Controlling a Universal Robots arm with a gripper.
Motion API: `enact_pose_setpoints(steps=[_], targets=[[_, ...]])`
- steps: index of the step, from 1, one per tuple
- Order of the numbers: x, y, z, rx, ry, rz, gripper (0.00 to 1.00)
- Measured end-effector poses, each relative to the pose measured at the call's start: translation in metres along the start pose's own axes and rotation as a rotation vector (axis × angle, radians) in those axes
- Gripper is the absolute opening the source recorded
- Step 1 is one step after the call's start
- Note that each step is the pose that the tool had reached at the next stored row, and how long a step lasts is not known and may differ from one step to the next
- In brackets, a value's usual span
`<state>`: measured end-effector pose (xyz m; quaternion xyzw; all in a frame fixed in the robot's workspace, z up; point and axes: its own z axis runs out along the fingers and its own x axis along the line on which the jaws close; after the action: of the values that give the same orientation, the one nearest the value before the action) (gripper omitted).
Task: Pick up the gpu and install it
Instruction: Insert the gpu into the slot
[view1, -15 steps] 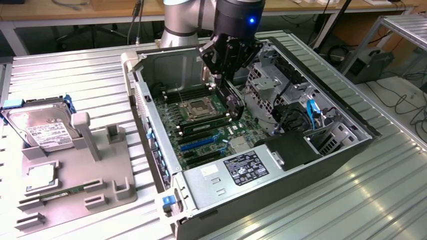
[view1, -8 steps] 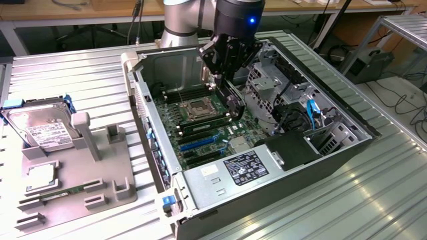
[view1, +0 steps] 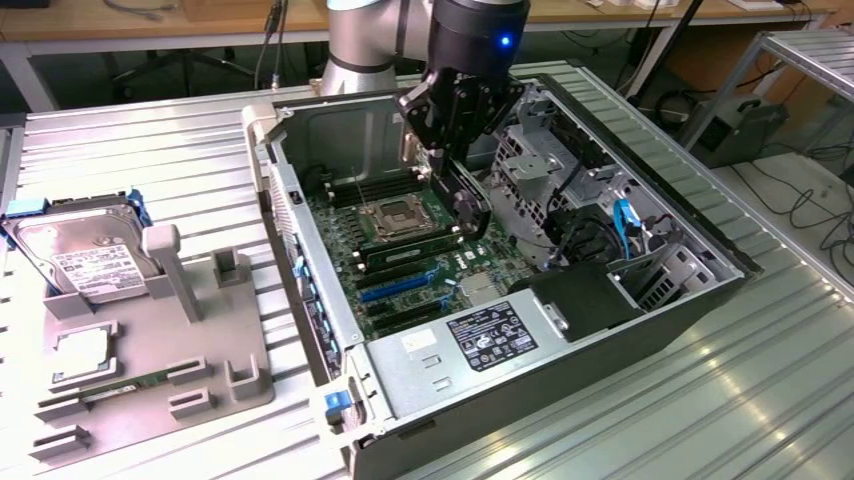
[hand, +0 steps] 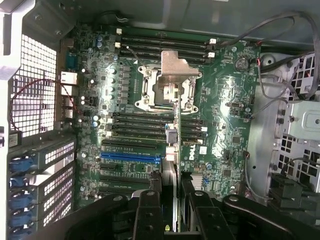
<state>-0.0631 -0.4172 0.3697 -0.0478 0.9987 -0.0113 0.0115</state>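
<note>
So the gripper (view1: 447, 165) is clamped on the gpu (hand: 174, 125), holding it edge-on over the motherboard (hand: 225, 115) inside the open PC case (view1: 667, 300), card hanging straight down above the CPU socket (hand: 167, 90) and slots, presumably so its bottom edge can drop square into a slot.

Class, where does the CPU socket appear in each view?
Exterior view: CPU socket mid-motherboard, near the end effector.
Wrist view: CPU socket between the memory slot banks, beyond the held gpu.
Shared landmark: the blue slot.
</note>
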Motion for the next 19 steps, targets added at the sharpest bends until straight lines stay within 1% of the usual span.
enact_pose_setpoints(steps=[4, 19], targets=[[0.0, 0.0, 0.0, -0.0003, -0.0004, -0.016, 0.26], [0.0, 0.0, 0.0, -0.0022, -0.0024, -0.101, 0.26]])
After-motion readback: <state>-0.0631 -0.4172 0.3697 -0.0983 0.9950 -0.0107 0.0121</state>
